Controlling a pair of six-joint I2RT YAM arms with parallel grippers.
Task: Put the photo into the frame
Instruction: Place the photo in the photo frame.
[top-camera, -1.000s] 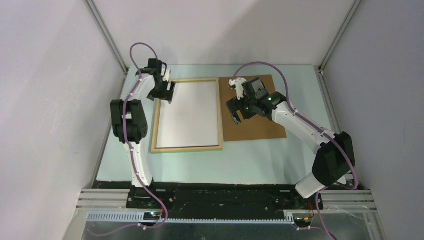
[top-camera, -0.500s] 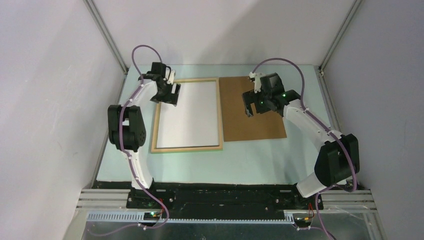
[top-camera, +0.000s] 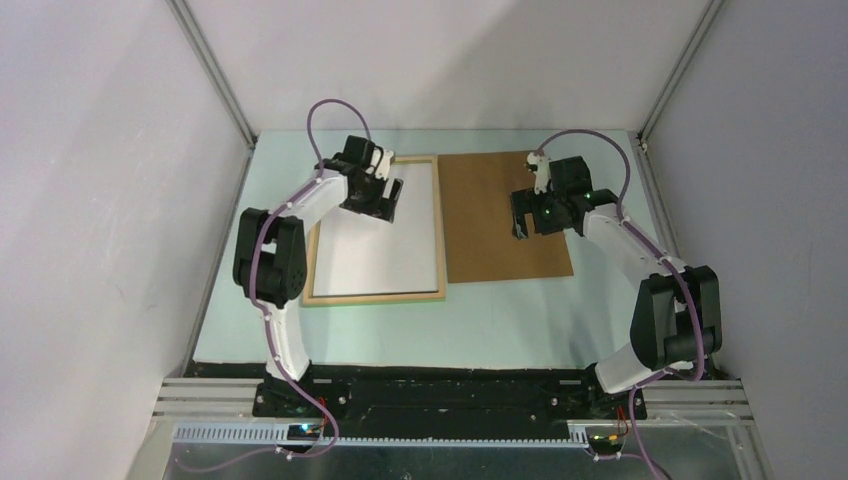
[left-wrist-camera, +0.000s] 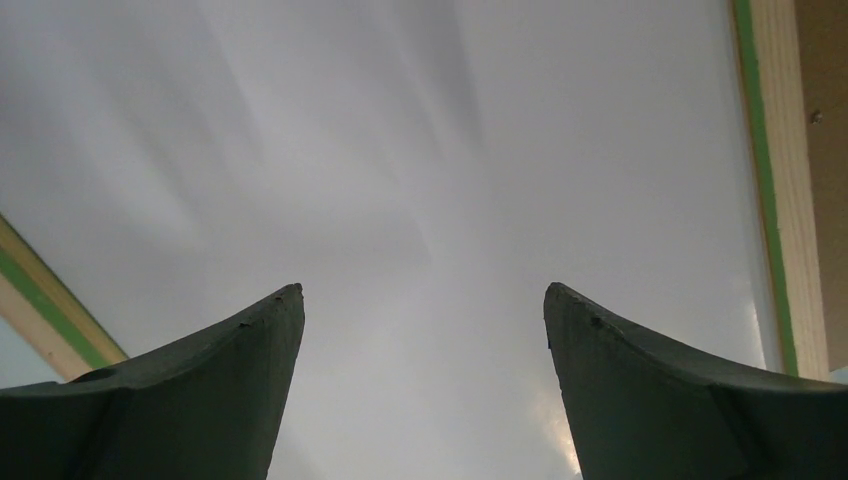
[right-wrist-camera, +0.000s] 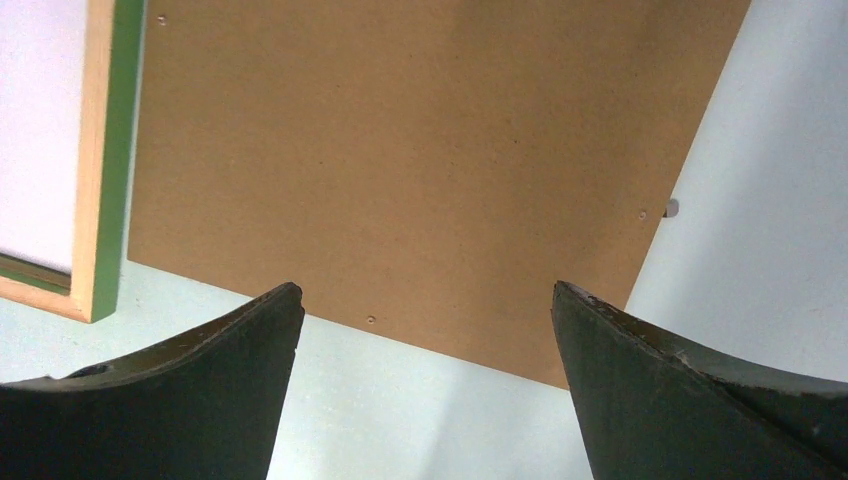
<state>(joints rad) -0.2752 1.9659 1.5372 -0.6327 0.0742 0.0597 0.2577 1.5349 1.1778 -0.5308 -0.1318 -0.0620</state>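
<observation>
The frame (top-camera: 375, 296) lies flat on the table, pale wood side up, with green showing at its edges. The photo (top-camera: 385, 250) lies inside it, white back up. My left gripper (top-camera: 388, 203) hovers open and empty over the photo's far part. In the left wrist view the white photo back (left-wrist-camera: 420, 150) fills the space between the fingers, with the frame's rail (left-wrist-camera: 790, 180) at right. My right gripper (top-camera: 522, 225) is open and empty above the brown backing board (top-camera: 490, 240). The right wrist view shows the frame's corner (right-wrist-camera: 105, 160) at left.
The backing board (right-wrist-camera: 430, 170) lies right of the frame, touching or nearly touching its right rail. The pale green table mat (top-camera: 400, 325) extends in front of both. Grey walls and metal posts close in the left, back and right sides.
My left gripper moved right from the frame's far left corner to over the photo. My right gripper moved right and farther back over the backing board. Frame, photo and board stayed put.
</observation>
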